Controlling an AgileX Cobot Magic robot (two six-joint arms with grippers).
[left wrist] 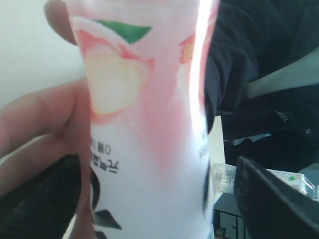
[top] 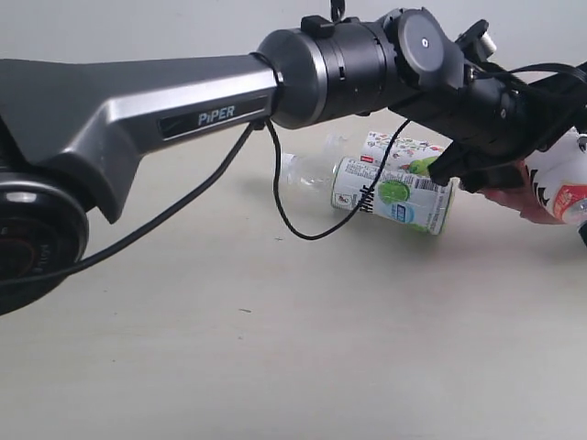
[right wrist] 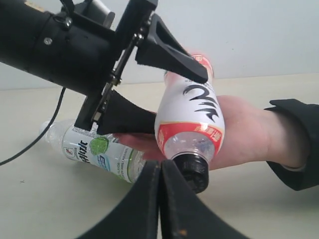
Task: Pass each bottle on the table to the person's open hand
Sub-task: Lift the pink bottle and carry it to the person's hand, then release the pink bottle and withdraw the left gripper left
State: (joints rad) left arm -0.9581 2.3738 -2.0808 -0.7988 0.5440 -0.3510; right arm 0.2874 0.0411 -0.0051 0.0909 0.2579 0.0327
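Two bottles are lying on their sides on the table (top: 275, 348), and a third is resting in the person's open hand (right wrist: 244, 129). That pink bottle (right wrist: 192, 114) is showing bold black brush-style characters and a red band of small print, both unreadable; the left wrist view is showing a peach picture on its label. Its long axis is running across the palm, black cap pointing toward the right wrist camera. The left gripper (right wrist: 177, 102) is straddling it with fingers spread wide, a gap showing beside the bottle. The left arm (top: 215, 116) is displaying the word "PiPER". The lime-label bottle (top: 394, 194) is lying with its neck toward the exterior view's left, and the patterned bottle (top: 404, 144) is lying just behind it. The right gripper (right wrist: 159, 199) is holding nothing, fingers pressed together.
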